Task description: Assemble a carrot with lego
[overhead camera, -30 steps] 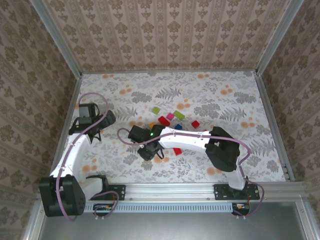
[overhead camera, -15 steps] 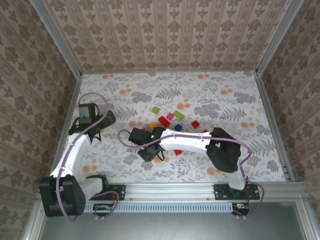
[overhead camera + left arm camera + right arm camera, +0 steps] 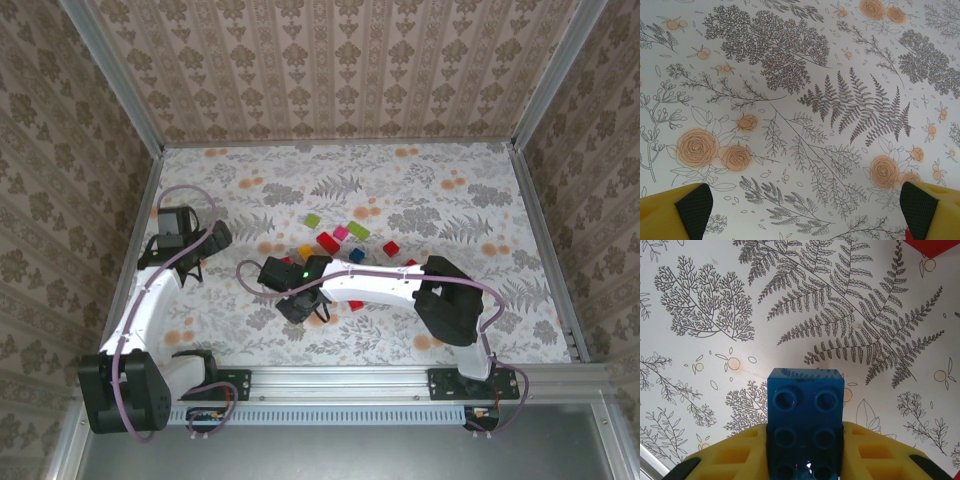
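Right tool [image 3: 805,442]: closed firmly on a blue brick [image 3: 805,410] — its yellow fingers [image 3: 735,455] pinch the two side walls, and the brick's far half sticks out past the tips. In the top view it sits just below frame centre [image 3: 300,300].
Why that grip: holding the sides leaves the studded top and the hollow underside free, so by my reading the brick can be pressed onto another piece without the fingers getting in the way.
Blue brick, position: over bare printed surface [image 3: 430,190], at the lower left edge of the brick cluster; whether it touches the surface I cannot tell.
Left tool [image 3: 805,210]: spread wide with nothing between its dark pads [image 3: 695,205], over bare print at the left of the top view [image 3: 205,245]. It is well apart from the bricks, probably parked clear of the working arm.
Loose lego: scattered singly just above frame centre in the top view — light green brick [image 3: 312,220], magenta brick [image 3: 341,232], red brick [image 3: 327,241], orange brick [image 3: 305,250].
Stage, as a judgement: early; no carrot-shaped stack is visible yet.
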{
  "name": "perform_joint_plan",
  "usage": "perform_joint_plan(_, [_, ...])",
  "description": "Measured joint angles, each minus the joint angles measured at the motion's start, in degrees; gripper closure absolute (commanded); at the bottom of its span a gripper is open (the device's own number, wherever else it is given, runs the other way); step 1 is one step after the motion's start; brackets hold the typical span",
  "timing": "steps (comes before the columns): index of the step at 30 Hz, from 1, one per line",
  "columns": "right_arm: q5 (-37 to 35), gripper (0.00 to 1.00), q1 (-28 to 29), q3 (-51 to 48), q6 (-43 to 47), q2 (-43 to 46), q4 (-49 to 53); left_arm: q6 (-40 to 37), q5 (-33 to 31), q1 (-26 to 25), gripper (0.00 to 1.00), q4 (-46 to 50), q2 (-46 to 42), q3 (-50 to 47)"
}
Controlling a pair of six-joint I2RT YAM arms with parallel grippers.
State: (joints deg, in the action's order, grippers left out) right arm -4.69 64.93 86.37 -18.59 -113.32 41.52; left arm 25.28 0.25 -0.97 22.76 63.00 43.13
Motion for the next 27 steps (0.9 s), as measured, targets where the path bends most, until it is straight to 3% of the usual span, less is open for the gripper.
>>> perform_joint_plan(13, [-2.9,0.68,-1.9,-1.1,0.4,4.7,5.1,0.0,0.0,0.0,0.0,0.0,0.0,0.0])
perform_joint_plan(27, [-3.3,0.68,-3.0,-7.3,-0.7,7.8,3.2,0.0,0.1,0.0,0.0,0.0,0.0,0.0])
